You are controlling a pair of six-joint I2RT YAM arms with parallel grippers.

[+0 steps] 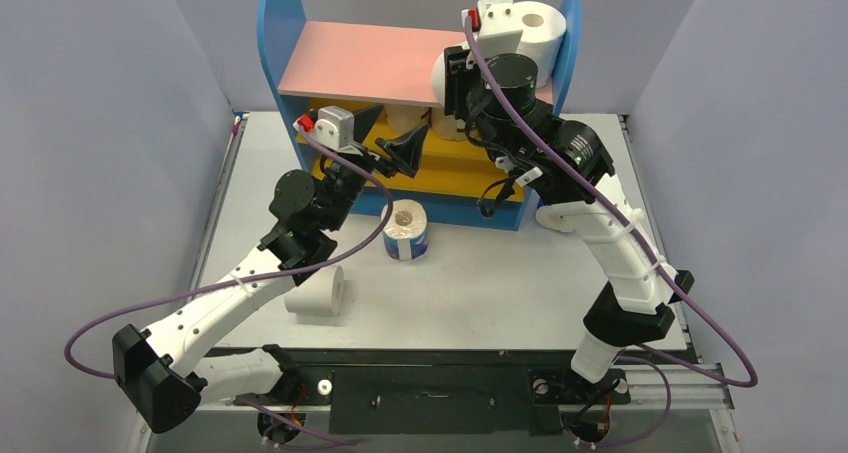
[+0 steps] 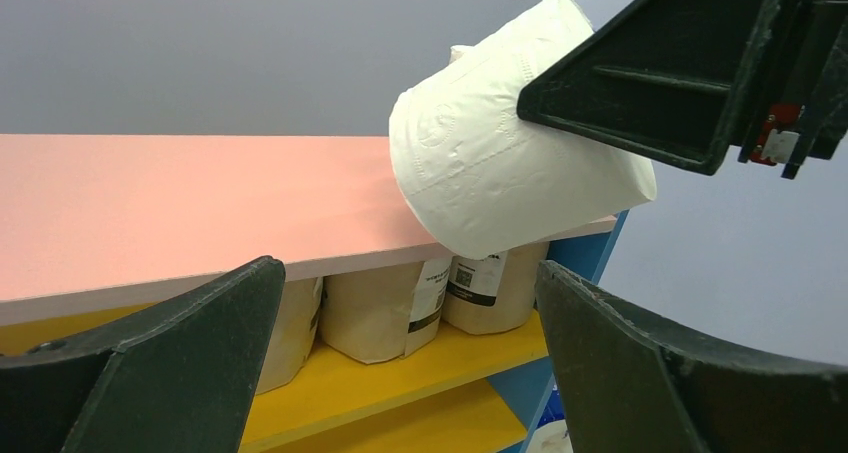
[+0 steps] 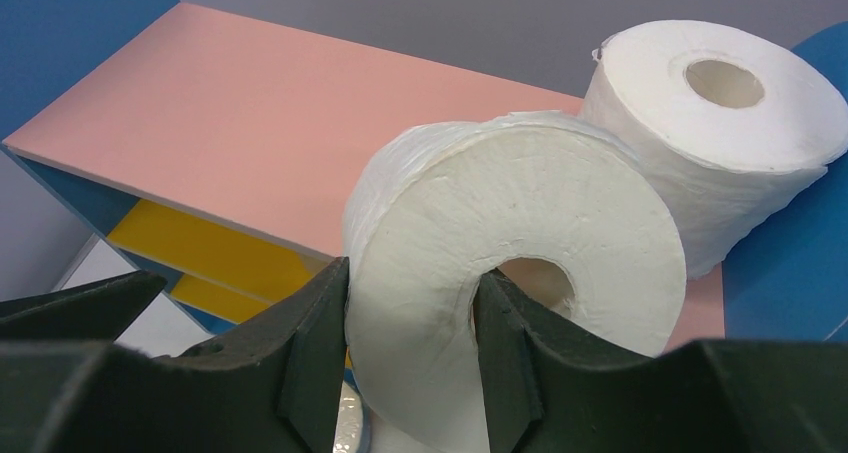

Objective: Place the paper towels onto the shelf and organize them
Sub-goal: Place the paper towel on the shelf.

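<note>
The shelf (image 1: 360,63) stands at the back of the table, its pink top board (image 3: 250,113) flanked by blue side panels. One white paper towel roll (image 3: 720,143) stands upright at the board's right end. My right gripper (image 3: 412,303) is shut on a second white roll (image 3: 520,233), one finger inside the core and one outside. It holds this roll tilted over the board's front right edge (image 2: 490,163). Tan-wrapped rolls (image 2: 375,313) stand on the yellow board below. My left gripper (image 1: 390,138) hangs open and empty in front of the shelf.
A blue-and-white wrapped roll (image 1: 406,230) stands on the table in front of the shelf. A plain white roll (image 1: 317,291) lies on its side beside my left arm. Grey walls close in both sides of the table.
</note>
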